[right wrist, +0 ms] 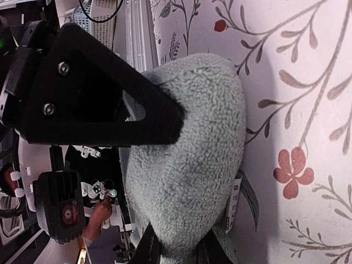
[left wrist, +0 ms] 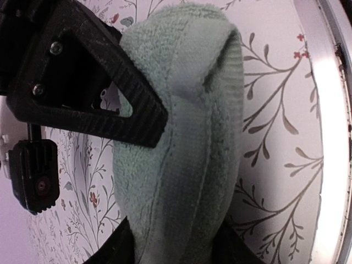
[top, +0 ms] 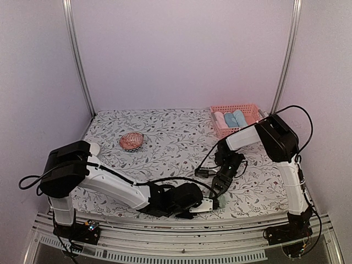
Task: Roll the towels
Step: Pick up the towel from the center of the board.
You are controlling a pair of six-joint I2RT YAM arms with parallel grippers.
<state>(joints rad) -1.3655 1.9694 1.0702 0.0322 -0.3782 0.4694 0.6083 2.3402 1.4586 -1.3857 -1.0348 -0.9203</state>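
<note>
Left wrist view shows the left pincer [left wrist: 165,187] closing on a pale green towel [left wrist: 192,99], bunched into a thick roll on the flowered surface [left wrist: 275,137] beside its metal edge rail [left wrist: 324,110]. Right wrist view has the right pincer [right wrist: 176,187] closed on the same towel, a printed tag [right wrist: 234,212] poking out beneath it. Seen from the top, rolled blue towels [top: 235,117] lie in a pink basket [top: 250,108] at the far right corner, well apart from both pincers.
</note>
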